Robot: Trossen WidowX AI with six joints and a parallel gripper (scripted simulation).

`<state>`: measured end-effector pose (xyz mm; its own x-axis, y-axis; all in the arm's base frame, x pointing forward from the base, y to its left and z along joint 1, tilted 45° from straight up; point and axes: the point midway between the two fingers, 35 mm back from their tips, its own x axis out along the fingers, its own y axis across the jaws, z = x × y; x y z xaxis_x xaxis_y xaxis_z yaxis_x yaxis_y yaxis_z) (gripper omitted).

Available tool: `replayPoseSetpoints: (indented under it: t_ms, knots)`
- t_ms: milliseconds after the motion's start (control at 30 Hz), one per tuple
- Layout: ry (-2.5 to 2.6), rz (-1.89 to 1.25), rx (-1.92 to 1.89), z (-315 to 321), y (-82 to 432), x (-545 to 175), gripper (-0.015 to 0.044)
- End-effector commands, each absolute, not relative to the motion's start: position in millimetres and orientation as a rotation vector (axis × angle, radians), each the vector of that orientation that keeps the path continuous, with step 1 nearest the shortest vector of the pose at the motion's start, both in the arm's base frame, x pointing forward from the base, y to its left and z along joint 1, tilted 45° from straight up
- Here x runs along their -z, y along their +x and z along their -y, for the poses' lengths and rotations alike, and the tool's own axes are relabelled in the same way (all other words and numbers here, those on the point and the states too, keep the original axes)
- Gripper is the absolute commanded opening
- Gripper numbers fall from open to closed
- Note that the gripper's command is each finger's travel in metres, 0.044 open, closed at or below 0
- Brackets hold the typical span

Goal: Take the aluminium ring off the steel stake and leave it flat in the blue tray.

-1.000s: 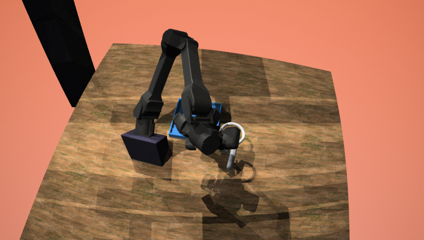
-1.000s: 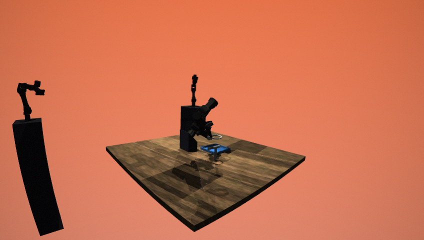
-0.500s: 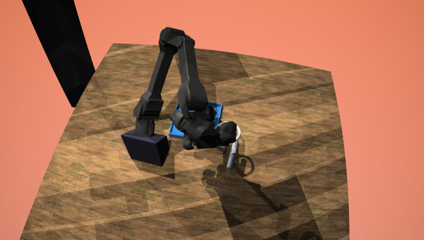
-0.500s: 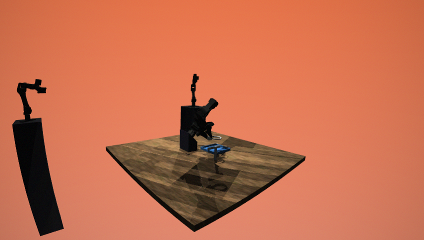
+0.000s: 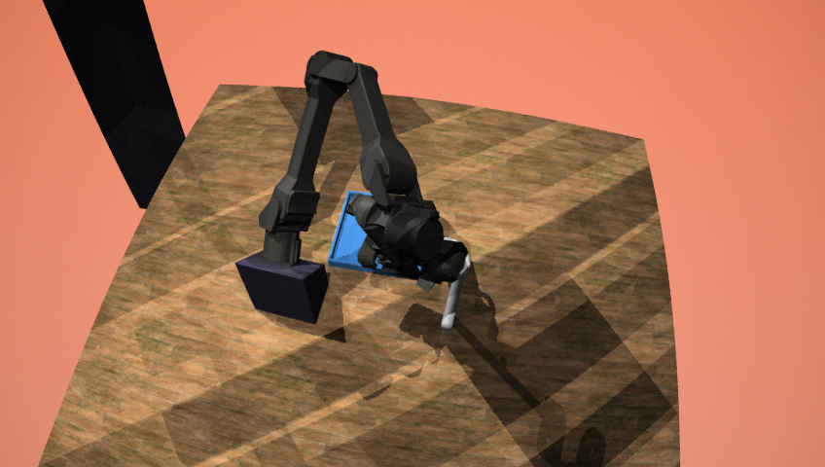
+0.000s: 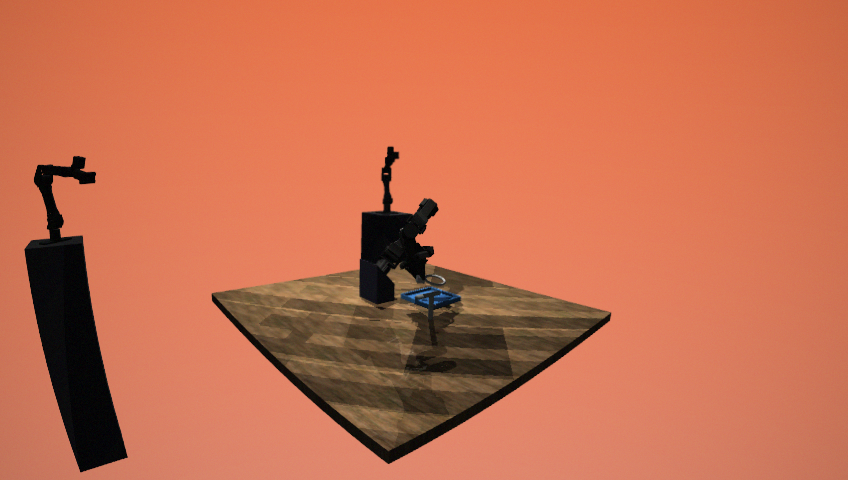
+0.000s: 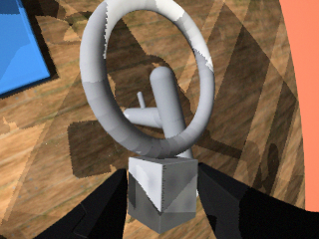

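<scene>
Carefully, the gripper (image 5: 425, 283) (image 6: 420, 279) (image 7: 161, 173), clamped on the ring's tab (image 7: 161, 191), should carry the raised ring (image 5: 466, 263) (image 6: 435, 275) (image 7: 93, 75) level over the blue tray (image 5: 353, 267) (image 6: 450, 302) (image 7: 25, 50) before lowering.

Tray (image 5: 347, 231) (image 6: 452, 302) (image 7: 22, 50) between arm's base (image 5: 277, 292) (image 6: 376, 284) and stake (image 5: 454, 298) (image 6: 430, 308) (image 7: 169, 102).

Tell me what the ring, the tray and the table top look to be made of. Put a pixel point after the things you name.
Ring (image 5: 467, 261) (image 6: 443, 281) (image 7: 93, 95): probably metal, satin; smooth, even grey.
Tray (image 5: 349, 236) (image 6: 457, 298) (image 7: 20, 47): perhaps plastic, fairly matt; uniform blue, no grain.
Table top (image 5: 232, 381) (image 6: 357, 356) (image 7: 30, 164): seemingly wood or wood-look laminate; brown, streaky grain.
</scene>
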<state>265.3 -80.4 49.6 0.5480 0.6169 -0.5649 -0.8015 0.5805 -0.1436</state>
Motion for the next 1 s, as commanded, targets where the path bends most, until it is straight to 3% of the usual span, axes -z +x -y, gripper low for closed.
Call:
replayPoseSetpoints:
  t_ms: [0,967]
  knots:
    - [-0.365,-0.578,-0.862,74.1,263.8,-51.9,0.0]
    - [-0.086,-1.097,-0.539,48.9,250.3,-73.0,0.0]
